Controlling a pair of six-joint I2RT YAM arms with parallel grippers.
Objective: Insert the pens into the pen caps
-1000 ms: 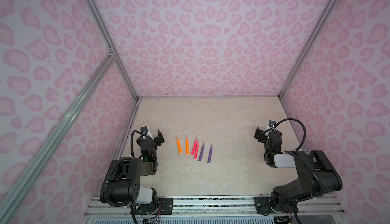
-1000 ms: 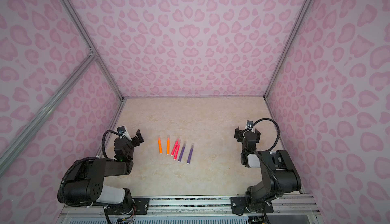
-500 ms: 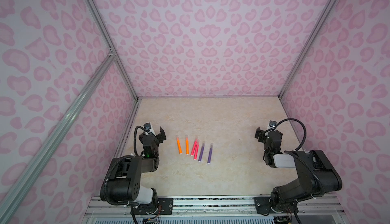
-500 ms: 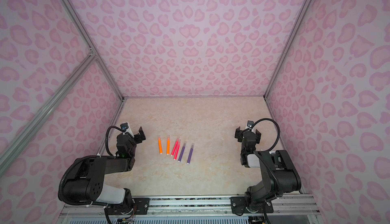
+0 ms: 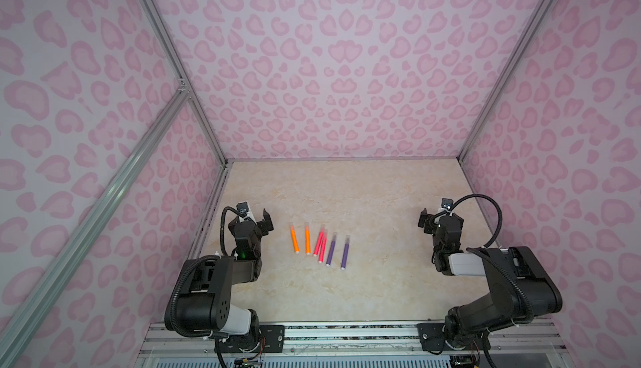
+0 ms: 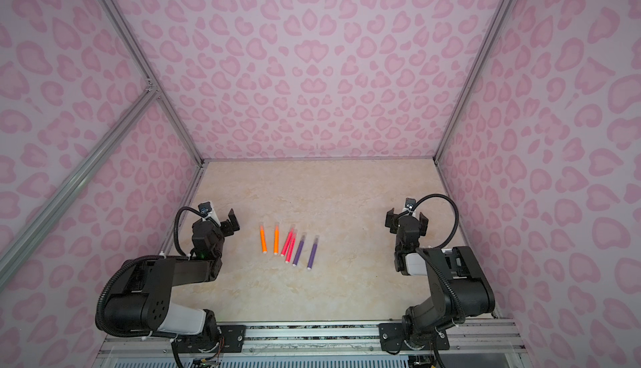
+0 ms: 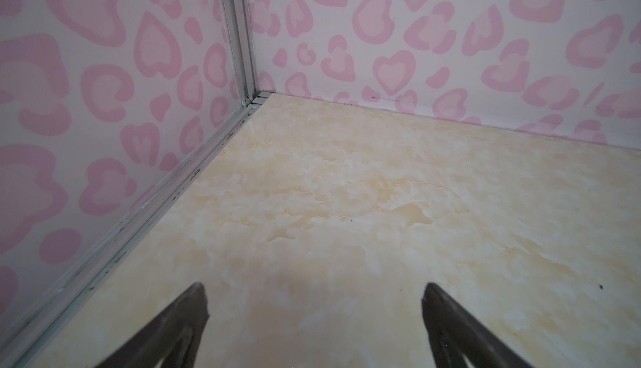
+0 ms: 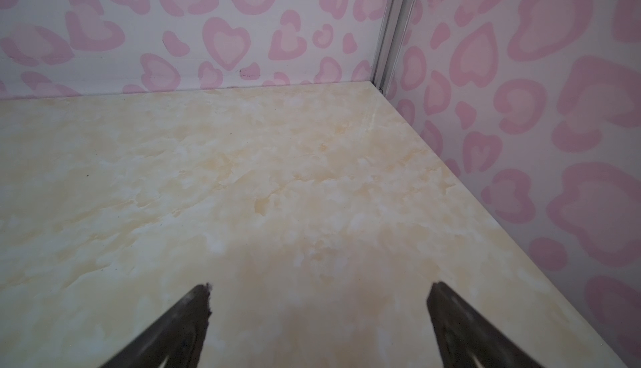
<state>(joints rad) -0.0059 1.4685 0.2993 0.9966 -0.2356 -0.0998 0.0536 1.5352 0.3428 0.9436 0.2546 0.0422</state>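
Left claw (image 5: 259, 217) and right claw (image 6: 406, 220) stood spread, empty. Between them, nearer the left, six pens (image 5: 319, 243) lay on the counter (image 5: 347, 189), seemingly already in their pen caps (image 5: 334, 235); apparently nothing remained.

The left arm (image 5: 208, 290) and right arm (image 5: 513, 279) were black with white parts, looped black cables (image 5: 499, 217), and dark fingers (image 7: 180, 328).
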